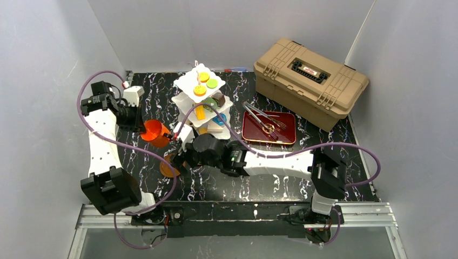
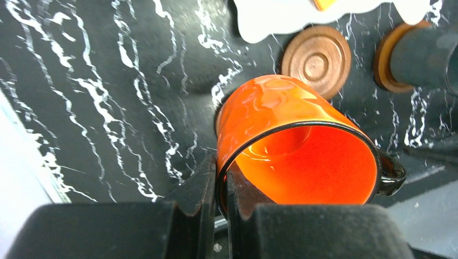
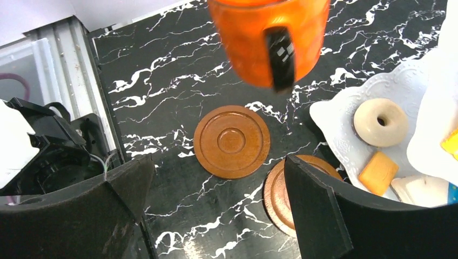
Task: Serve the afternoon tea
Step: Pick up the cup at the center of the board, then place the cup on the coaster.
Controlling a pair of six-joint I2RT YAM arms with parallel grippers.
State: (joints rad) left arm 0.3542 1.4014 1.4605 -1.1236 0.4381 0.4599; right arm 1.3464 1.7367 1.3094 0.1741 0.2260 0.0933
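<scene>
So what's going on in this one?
The left gripper is shut on the rim of the orange cup, holding it tipped sideways, apparently clear of the table. The right gripper hangs open over two brown saucers beside the white tiered stand, which carries toy pastries. The fully visible saucer is bare, so the cup is not yet set down.

table [image 1: 216,186]: black marble | on it: tiered stand [image 1: 186,83], three saucers [image 3: 231,141], one with a dark cup on it, red tray [image 1: 289,129], toolbox [image 1: 310,81]
</scene>
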